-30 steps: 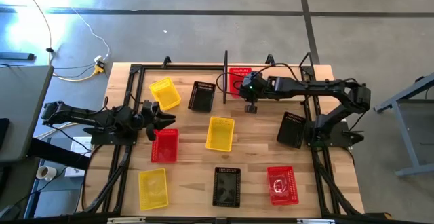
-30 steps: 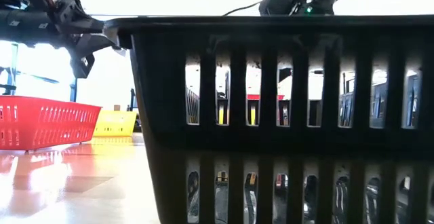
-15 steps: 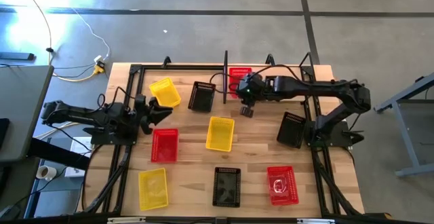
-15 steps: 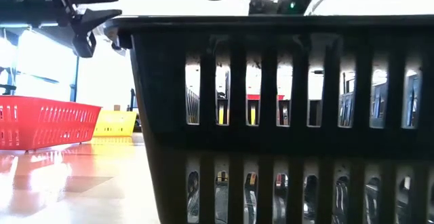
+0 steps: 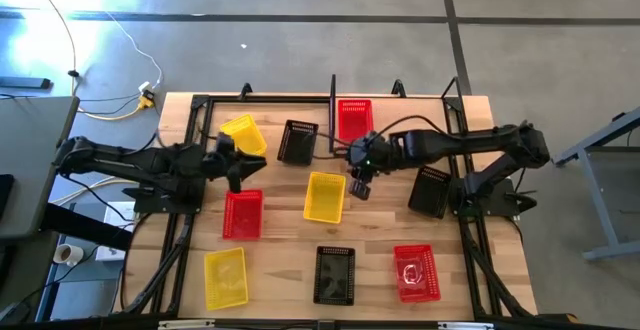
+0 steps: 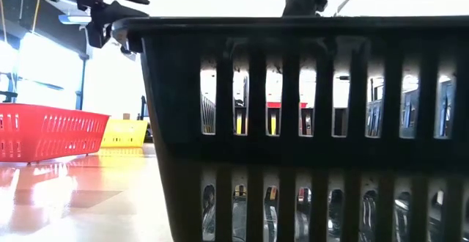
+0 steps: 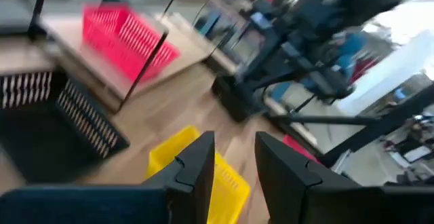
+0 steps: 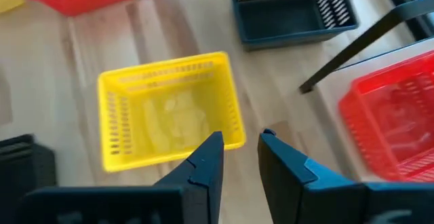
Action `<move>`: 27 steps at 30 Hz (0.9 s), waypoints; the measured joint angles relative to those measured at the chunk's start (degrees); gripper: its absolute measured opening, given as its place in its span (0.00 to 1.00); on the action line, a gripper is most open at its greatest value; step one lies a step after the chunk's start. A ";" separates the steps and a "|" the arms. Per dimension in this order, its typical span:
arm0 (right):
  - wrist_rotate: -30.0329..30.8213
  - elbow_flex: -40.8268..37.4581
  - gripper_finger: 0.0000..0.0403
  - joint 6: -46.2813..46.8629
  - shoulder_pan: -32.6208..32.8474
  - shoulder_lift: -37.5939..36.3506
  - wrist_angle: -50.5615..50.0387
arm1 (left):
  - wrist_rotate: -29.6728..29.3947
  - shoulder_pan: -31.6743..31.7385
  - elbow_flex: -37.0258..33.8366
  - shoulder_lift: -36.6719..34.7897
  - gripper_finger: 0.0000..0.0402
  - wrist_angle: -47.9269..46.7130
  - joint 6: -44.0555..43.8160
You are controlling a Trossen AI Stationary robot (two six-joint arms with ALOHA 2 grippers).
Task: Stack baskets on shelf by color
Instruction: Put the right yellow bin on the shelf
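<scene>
Step in hand: picking the next basket; one red basket already on the shelf.
Right gripper: jaws parted, empty, just beside the centre yellow basket; needs lowering onto its rim.
Left gripper: parted, empty, above another red basket.
Both baskets look empty.

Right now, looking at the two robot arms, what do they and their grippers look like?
Both arms are dark, slender and jointed, with black cables trailing along them. The left gripper and right gripper each end in two flat, black, angular fingers. A small green light glows at the right arm's wrist.
</scene>
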 joint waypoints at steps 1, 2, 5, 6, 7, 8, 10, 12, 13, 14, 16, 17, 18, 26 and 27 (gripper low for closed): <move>-0.03 0.00 0.20 0.52 0.58 0.00 -0.21 | -0.11 0.01 0.86 1.69 0.24 -0.85 -1.55; -0.05 0.00 0.20 0.79 1.08 0.00 -0.53 | -0.27 0.01 1.70 3.47 0.24 -1.22 -2.99; -0.07 0.00 0.20 1.19 2.29 0.00 -1.82 | -0.36 0.01 3.45 8.43 0.24 -2.30 -8.07; -0.12 0.00 0.20 1.21 2.61 0.00 -2.26 | -0.31 0.01 3.91 10.02 0.24 -2.34 -10.29; -0.16 0.00 0.20 1.21 2.91 0.00 -2.94 | 0.07 0.01 4.42 11.54 0.24 -2.34 -12.58; -0.39 0.00 0.20 1.21 3.20 0.00 -3.56 | 0.68 0.01 4.99 13.10 0.24 -2.29 -14.80; -1.46 0.00 0.20 1.21 3.71 0.00 -4.44 | 2.50 0.00 6.18 16.24 0.24 -2.29 -18.08; -2.39 0.00 0.20 1.22 4.07 0.00 -4.85 | 3.94 -0.01 7.65 19.36 0.24 -2.31 -19.58; -2.54 0.00 0.20 1.21 4.28 0.00 -5.03 | 4.66 -0.01 8.52 20.91 0.24 -2.23 -19.93; -2.54 0.00 0.20 1.21 4.45 0.00 -5.22 | 5.15 -0.01 9.44 22.47 0.24 -2.25 -20.03; -2.54 0.00 0.20 1.21 4.74 0.00 -5.79 | 5.65 -0.01 11.48 25.43 0.24 -2.24 -19.97; -2.55 0.00 0.20 1.21 4.76 0.00 -6.03 | 5.65 -0.01 12.42 26.89 0.24 -2.23 -19.99; -2.61 0.00 0.20 1.22 4.78 0.00 -6.24 | 5.67 -0.01 13.39 28.48 0.24 -2.22 -19.99; -3.15 0.00 0.20 2.09 4.76 0.00 -6.97 | 5.63 -0.01 17.40 40.13 0.24 -2.51 -23.56; -3.15 0.00 0.20 2.05 4.76 0.00 -6.96 | 5.65 -0.01 17.74 41.41 0.24 -2.47 -24.30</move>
